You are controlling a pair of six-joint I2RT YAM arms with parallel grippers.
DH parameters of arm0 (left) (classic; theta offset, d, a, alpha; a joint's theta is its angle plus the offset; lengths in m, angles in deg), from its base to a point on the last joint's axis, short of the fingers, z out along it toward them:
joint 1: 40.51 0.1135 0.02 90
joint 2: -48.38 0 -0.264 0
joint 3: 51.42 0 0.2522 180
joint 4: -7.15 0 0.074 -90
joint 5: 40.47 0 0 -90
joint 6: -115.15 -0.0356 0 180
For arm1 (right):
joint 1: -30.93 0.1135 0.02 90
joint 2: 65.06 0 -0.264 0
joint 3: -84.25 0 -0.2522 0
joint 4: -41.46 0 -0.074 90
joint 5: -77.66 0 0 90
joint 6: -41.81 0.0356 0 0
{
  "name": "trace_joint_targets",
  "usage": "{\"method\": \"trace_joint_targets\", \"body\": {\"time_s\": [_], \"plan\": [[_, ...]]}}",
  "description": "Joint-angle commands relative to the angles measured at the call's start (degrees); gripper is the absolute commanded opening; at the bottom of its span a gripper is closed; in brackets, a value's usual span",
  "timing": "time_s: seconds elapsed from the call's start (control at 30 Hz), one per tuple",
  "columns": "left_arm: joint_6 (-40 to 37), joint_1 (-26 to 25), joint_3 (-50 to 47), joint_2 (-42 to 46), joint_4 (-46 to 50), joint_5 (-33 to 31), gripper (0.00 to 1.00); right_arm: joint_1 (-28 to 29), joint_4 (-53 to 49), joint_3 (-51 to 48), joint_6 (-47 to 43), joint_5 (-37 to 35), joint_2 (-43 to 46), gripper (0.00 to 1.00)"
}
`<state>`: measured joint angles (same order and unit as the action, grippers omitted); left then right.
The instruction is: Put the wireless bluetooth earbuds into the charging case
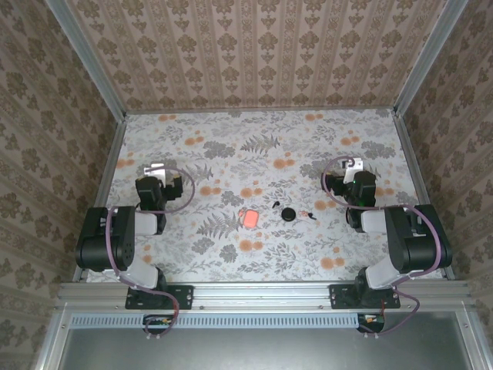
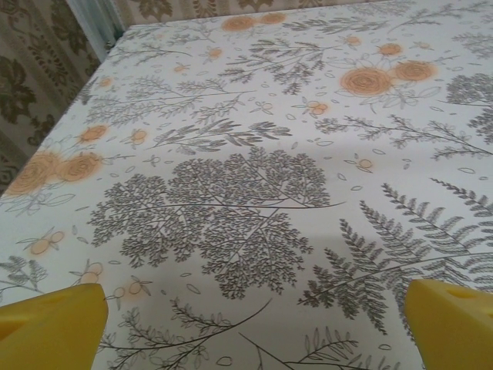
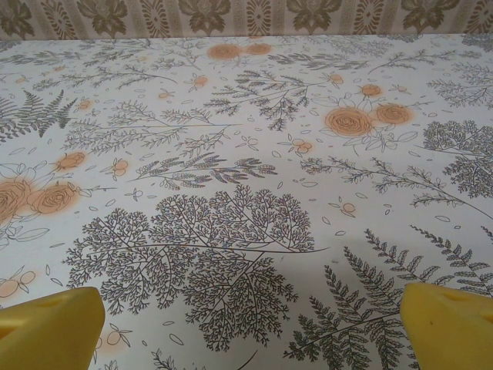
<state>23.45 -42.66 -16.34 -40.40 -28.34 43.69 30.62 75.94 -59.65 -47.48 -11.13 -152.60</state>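
Plastic charging case [image 1: 249, 217], matt printed table covering [image 2: 254, 116]

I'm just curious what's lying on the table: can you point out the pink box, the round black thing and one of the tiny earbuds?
charging case [image 1: 249, 217], top view, middle of its pink surface.
round black disc [image 1: 289, 214], top view, its centre.
earbud [image 1: 275, 204], top view, its small black body.

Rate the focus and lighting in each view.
Top external: even, soft light; the charging case glows washed-out pink, the earbuds are mere dark specks. Left wrist: tablecloth print crisp, left gripper's fingers blurred, faint shadow beside them. Right wrist: likewise crisp print, right gripper's fingers soft, no glare.
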Motion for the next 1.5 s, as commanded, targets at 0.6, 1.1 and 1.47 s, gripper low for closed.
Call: {"method": "trace_joint_targets", "body": {"time_s": [0.6,1.1,1.47], "plan": [[8.16,-19.70,19.72,19.28,45.30,1.02,0.80,16.76,-70.59,35.52,10.90,-10.06,15.11,1.00],[15.03,-30.28,29.92,12.49,73.37,5.31,0.75,33.30,-94.96,42.28,26.64,-5.57,5.42,1.00],[16.02,-30.19,28.07,11.74,72.66,5.06,0.75,34.61,-97.95,43.94,26.99,-4.21,-3.11,0.86]]}}
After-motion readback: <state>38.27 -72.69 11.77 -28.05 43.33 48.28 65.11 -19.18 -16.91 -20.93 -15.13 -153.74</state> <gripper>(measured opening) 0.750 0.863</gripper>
